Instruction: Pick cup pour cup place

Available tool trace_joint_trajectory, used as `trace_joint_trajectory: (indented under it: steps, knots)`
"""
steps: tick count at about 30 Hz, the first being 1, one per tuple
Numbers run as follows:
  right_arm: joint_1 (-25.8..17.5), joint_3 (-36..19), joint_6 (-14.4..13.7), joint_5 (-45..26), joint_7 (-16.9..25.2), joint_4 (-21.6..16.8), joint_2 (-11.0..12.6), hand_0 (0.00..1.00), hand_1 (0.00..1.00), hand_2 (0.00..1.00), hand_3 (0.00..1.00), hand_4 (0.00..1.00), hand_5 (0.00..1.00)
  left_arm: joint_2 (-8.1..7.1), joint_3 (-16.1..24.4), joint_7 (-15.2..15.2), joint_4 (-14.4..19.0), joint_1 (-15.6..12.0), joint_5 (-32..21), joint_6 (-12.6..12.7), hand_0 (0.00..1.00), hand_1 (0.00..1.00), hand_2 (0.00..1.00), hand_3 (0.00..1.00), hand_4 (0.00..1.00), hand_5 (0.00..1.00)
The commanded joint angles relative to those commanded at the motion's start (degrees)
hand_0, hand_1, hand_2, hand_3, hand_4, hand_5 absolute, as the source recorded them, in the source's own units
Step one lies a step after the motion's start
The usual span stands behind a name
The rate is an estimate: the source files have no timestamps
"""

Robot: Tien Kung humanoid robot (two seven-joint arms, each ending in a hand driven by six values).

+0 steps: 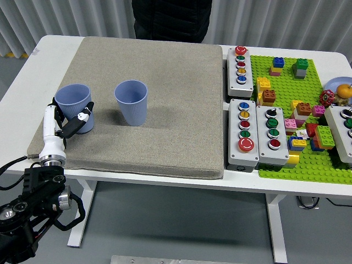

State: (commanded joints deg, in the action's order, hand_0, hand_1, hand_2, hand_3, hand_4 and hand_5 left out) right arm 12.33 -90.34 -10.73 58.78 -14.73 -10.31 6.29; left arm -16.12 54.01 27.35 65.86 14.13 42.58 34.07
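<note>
The left robot hand [65, 122] is curled around a blue cup [75, 108] and holds it. The cup stands up straight on the gray mat [165, 99], near the mat's left edge. A second blue cup [131, 102] stands on the mat just to the right of the robot hand, not touching it. A person in dark clothes [168, 19] stands far beyond the robot hand, behind the white desk [33, 66].

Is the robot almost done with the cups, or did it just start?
It looks like a late step. The left robot hand is wrapped around the left blue cup, which sits tilted at the grey mat's left edge. Nothing shows any pouring going on now. The second blue cup stands upright and untouched beside it. Only letting go of the cup seems left to do.
</note>
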Motion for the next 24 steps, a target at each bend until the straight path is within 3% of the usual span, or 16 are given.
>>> trace_joint_trajectory:
  steps: [13,16,17,24]
  knots:
    - [0.1,0.0,-0.1,0.1,-0.1,0.0,0.0,0.712,0.653,0.627,0.591,0.002,0.101,0.60,1.3,-0.9,-0.6,-0.9,1.9,-2.8,0.649,0.650,0.736,0.712,0.820,0.309]
    - [0.0,0.1,-0.1,0.0,0.0,0.0,0.0,0.712,0.653,0.627,0.591,0.002,0.101,1.00,2.0,-1.8,-0.7,-1.3,3.4,-3.6,0.649,0.650,0.736,0.712,0.820,0.309]
    - [-0.1,0.1,-0.1,-0.1,0.0,0.0,-0.1,0.712,0.652,0.626,0.591,0.002,0.102,1.13,2.4,-2.0,-0.6,-1.4,4.1,-3.7,0.667,0.676,0.758,0.743,0.904,0.394]
    - [-0.1,0.1,-0.1,-0.1,-0.1,0.0,-0.1,0.712,0.653,0.626,0.591,0.002,0.106,1.39,4.0,-3.9,0.5,-2.5,8.3,-5.4,0.692,0.702,0.789,0.782,0.920,0.406]
